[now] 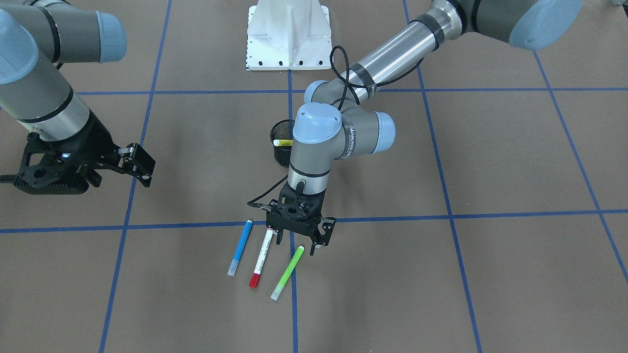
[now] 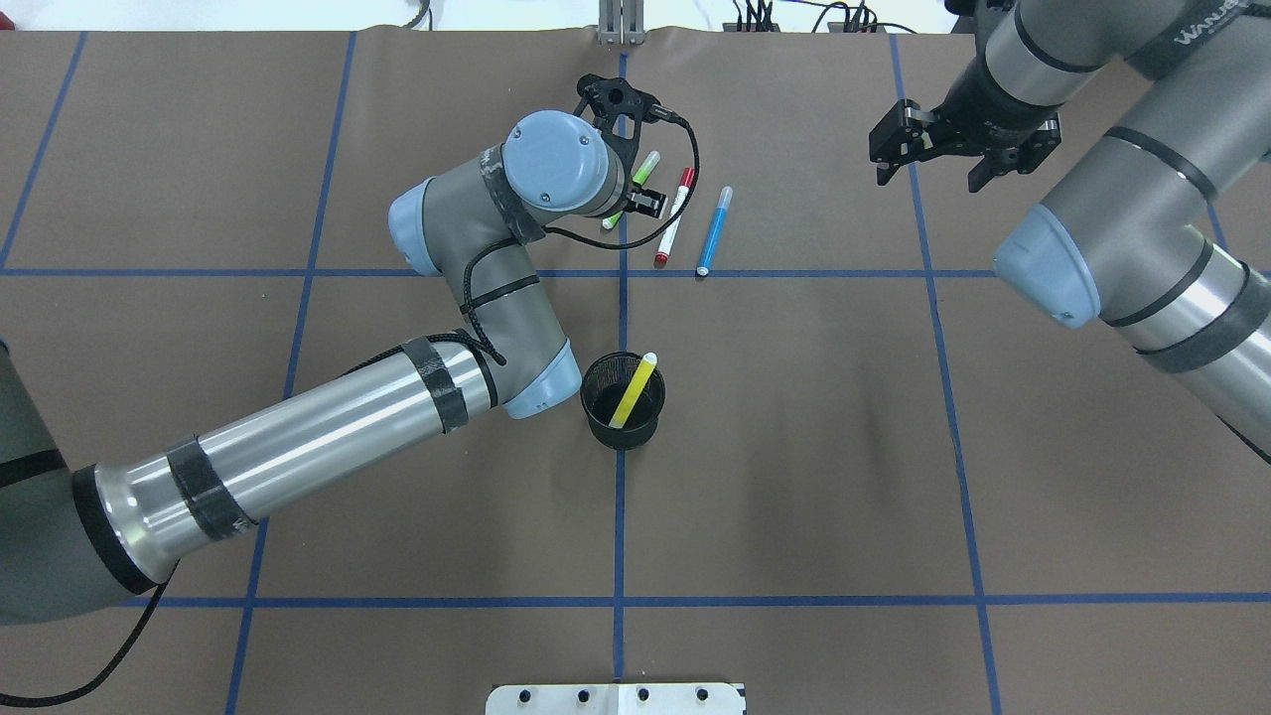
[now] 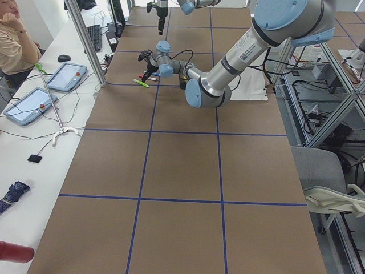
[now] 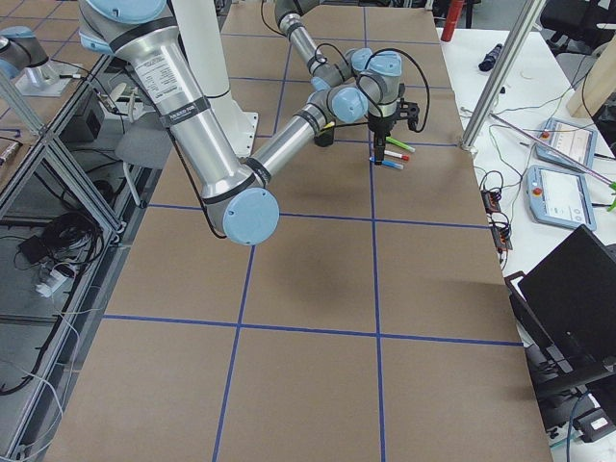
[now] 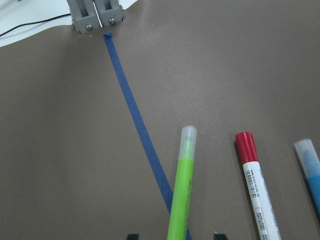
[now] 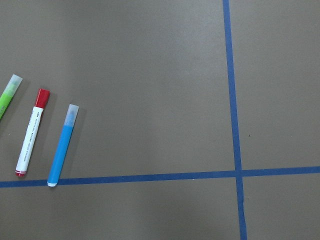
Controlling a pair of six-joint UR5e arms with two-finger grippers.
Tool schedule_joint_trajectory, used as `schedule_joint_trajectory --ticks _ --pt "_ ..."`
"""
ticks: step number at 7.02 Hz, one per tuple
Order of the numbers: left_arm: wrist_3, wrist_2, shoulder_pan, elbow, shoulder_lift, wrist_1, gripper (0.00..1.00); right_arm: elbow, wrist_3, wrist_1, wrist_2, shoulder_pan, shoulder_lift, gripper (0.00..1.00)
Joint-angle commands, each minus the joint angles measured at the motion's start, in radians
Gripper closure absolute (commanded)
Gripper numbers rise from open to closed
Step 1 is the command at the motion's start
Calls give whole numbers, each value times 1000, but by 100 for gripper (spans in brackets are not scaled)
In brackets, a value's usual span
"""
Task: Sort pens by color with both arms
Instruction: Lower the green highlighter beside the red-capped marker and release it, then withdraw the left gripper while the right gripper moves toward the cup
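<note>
Three pens lie side by side on the brown table: a blue one (image 1: pixel 240 247), a white-barrelled one with red ends (image 1: pixel 261 259) and a light green one (image 1: pixel 288 272). The yellow pen (image 2: pixel 633 390) leans inside the black mesh cup (image 2: pixel 623 427). My left gripper (image 1: pixel 297 243) hangs open just above the near end of the green pen (image 5: pixel 180 195), its fingertips on either side of the barrel, not closed on it. My right gripper (image 2: pixel 930 171) is open and holds nothing, off to the right of the blue pen (image 2: pixel 714 230) and above the table.
Blue tape lines (image 2: pixel 621 516) divide the table into squares. The white base mount (image 1: pixel 288 34) stands behind the cup. The left arm's elbow (image 2: pixel 526 372) sits close beside the cup. A person sits at a side desk with tablets (image 3: pixel 65 77).
</note>
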Motion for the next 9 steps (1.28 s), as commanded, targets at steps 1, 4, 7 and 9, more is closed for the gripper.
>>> schedule_joint_trajectory --ticks 1,4,7,9 --pt "-18 -79 -19 -76 4 54 2 5 11 3 3 -3 7 1" --pt "-40 -209 -68 -472 129 471 1 40 42 9 0 -17 31 1" --pt "18 -320 -142 -813 379 618 1 75 73 12 -96 -84 73 1" --pt "108 -348 -165 -903 479 618 1 93 74 12 -210 -153 119 2"
